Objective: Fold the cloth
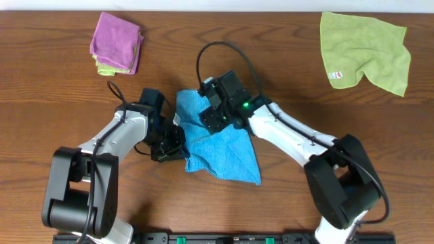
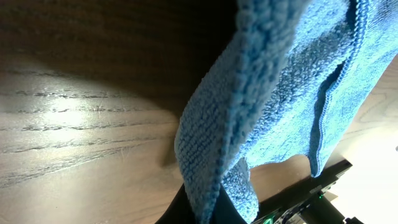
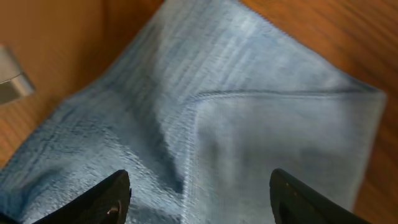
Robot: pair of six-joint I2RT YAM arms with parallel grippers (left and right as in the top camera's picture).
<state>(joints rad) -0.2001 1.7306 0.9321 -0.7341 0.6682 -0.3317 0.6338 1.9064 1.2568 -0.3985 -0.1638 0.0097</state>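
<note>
The sky-blue cloth (image 1: pixel 227 154) lies crumpled in the middle of the table, partly doubled over. My left gripper (image 1: pixel 173 142) is at its left edge and is shut on a lifted fold of the cloth (image 2: pixel 280 106), which hangs between the jaws (image 2: pixel 202 210) in the left wrist view. My right gripper (image 1: pixel 213 116) hovers over the cloth's upper part. Its fingers (image 3: pixel 199 180) are wide open, with the cloth (image 3: pixel 261 124) and a hemmed edge spread below them. Nothing is between them.
A purple folded cloth (image 1: pixel 116 41) lies at the back left on a yellow-green one. A yellow-green cloth with a white tag (image 1: pixel 366 51) lies at the back right. The wooden table (image 1: pixel 54 102) runs to the front edge near the arm bases.
</note>
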